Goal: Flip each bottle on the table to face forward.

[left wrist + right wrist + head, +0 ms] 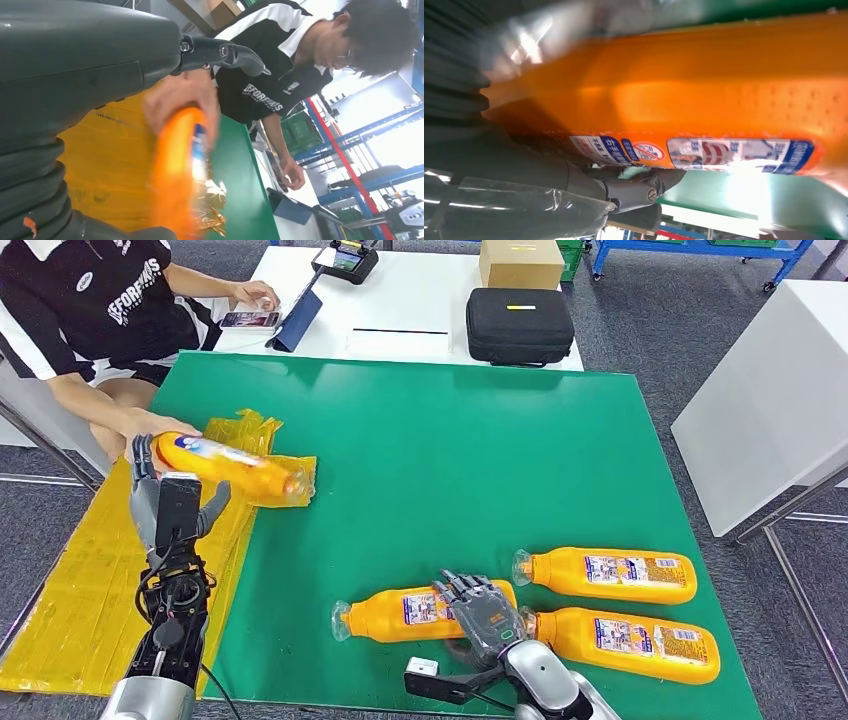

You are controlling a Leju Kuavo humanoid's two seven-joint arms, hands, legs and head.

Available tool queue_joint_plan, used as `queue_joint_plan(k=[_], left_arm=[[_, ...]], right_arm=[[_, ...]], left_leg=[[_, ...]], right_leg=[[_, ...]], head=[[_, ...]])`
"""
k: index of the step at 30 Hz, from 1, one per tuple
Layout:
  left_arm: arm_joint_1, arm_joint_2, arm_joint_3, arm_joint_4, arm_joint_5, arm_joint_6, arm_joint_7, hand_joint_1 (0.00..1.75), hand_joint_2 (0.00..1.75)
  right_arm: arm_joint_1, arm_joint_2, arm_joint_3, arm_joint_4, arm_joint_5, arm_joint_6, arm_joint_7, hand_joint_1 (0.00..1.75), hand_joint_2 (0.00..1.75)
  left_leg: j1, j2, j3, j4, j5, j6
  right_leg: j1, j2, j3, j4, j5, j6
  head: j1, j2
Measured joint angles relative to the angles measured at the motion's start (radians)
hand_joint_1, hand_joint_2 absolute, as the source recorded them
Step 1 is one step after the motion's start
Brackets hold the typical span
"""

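My right hand [478,612] lies over the base end of the near-left orange bottle [400,614], fingers draped on it near the front edge of the green table [470,455]; I cannot tell whether it grips or just rests. The right wrist view [684,100] shows that bottle right against the hand, label strip along one side, blurred. Two more orange bottles lie to the right, one farther back [610,574], one nearer [630,642], caps pointing left, the nearer one's cap touching my right hand. The middle and back of the green table have open room. My left hand [170,502] is raised at the table's left edge over the yellow sheet [90,610], fingers spread, holding nothing. Just beyond it a person's hand [140,425] holds a fourth orange bottle [235,468] over crumpled yellow wrap [245,428]. The left wrist view shows the person's hand [175,100] gripping that bottle's end [175,170]. Behind are a black case [519,326] and a cardboard box [521,262].
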Motion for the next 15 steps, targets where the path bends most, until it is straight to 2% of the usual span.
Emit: queue_joint_plan(k=[9, 15], left_arm=[[0.015, 0.0, -0.014, 0.0, 0.022, 0.012, -0.011, 0.0, 1.75], [0.033, 0.0, -0.024, -0.01, 0.029, 0.012, -0.012, 0.0, 1.75]], right_arm=[[-0.012, 0.004, -0.004, 0.023, -0.008, -0.006, 0.04, 1.75, 1.75], [0.002, 0.013, -0.016, 0.021, -0.005, -0.076, 0.031, 1.75, 1.75]], left_leg=[[0.0, 0.0, 0.003, 0.0, 0.0, 0.0], [0.0, -0.001, 0.003, 0.0, 0.0, 0.0]], right_leg=[[0.0, 0.0, 0.003, 0.0, 0.0, 0.0], [0.0, 0.0, 0.003, 0.0, 0.0, 0.0]], head=[[0.0, 0.0], [0.0, 0.0]])
